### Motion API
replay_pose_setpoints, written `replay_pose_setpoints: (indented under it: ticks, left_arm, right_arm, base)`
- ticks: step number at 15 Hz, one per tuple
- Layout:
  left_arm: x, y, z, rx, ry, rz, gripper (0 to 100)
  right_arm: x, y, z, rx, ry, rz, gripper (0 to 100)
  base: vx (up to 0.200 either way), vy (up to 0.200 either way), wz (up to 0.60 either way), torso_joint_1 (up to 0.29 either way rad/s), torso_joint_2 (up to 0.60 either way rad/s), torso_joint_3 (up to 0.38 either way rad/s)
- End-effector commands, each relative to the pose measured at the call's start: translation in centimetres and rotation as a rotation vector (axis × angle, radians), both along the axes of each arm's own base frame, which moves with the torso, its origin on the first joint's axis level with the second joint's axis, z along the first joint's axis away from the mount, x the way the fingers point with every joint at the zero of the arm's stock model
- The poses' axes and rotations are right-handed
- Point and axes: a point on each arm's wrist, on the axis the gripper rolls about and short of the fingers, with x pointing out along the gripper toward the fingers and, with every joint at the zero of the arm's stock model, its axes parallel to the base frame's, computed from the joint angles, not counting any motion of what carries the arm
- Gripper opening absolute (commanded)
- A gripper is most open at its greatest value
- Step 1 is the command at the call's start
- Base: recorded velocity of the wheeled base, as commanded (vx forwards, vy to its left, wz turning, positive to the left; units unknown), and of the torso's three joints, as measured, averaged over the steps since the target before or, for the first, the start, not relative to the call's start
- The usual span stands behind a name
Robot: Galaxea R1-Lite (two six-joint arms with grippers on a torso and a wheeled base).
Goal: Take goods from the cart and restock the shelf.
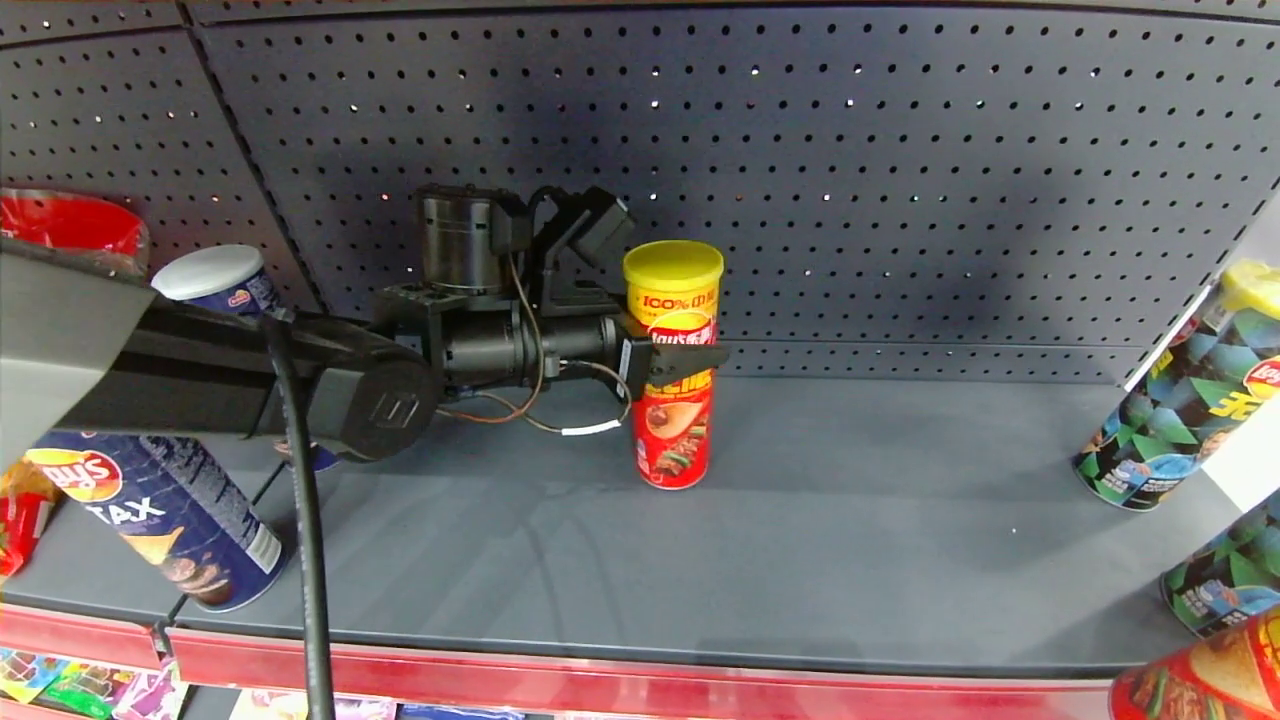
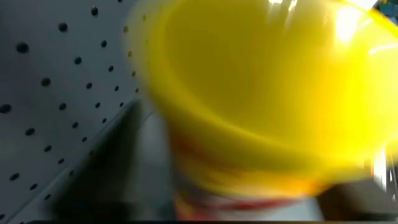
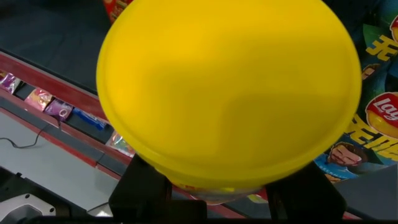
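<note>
A red chip can (image 1: 674,420) with a yellow lid stands upright on the grey shelf (image 1: 900,520), near the pegboard back. My left gripper (image 1: 690,352) comes in from the left and is closing around its upper half, one finger across the front. The left wrist view has the same yellow lid (image 2: 267,81) close up. My right gripper (image 3: 224,193) is shut on a second yellow-lidded can (image 3: 230,87), with dark fingers (image 3: 146,186) on both sides below the lid. That can's red body (image 1: 1200,675) peeks in at the lower right of the head view.
Blue chip cans (image 1: 170,510) stand at the shelf's left, one with a white lid (image 1: 212,272). Dark patterned cans (image 1: 1170,410) stand at the right end. The pegboard (image 1: 850,150) closes the back. Open shelf floor lies between the red can and the right cans.
</note>
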Motion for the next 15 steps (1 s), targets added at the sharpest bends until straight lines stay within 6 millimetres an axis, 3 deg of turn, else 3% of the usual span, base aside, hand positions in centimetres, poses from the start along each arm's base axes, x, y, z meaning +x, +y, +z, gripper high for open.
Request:
replay_pose_setpoints:
  ticks: [1,6,10,13,15]
  left_arm:
    - [-0.1,-0.1,-0.2,0.002,0.006,-0.010,0]
    - [-2.0,0.5,0.1,0.006,0.022,-0.048,0]
    - [-7.9,1.1,-0.2,0.031,0.076,-0.147,0]
    - [-10.4,1.5,-0.7,0.047,0.097,-0.184,0]
    - [-11.1,1.8,-0.8,0.053,0.101,-0.187,0]
  right_arm:
    - [0.1,0.0,0.0,-0.001,0.007,0.001,0]
    - [0.5,0.1,0.2,-0.002,0.015,0.004,0]
    - [0.8,0.1,0.2,-0.003,0.026,0.007,0]
    - [0.9,0.1,0.2,-0.002,0.031,0.008,0]
    - [0.9,0.1,0.2,-0.002,0.033,0.008,0]
  base:
    - [0.000,0.000,0.00,0.000,0.00,0.000]
    - [0.000,0.000,0.00,0.000,0.00,0.000]
    - [0.000,0.000,0.00,0.000,0.00,0.000]
    - [0.000,0.000,0.00,0.000,0.00,0.000]
    - [0.000,0.000,0.00,0.000,0.00,0.000]
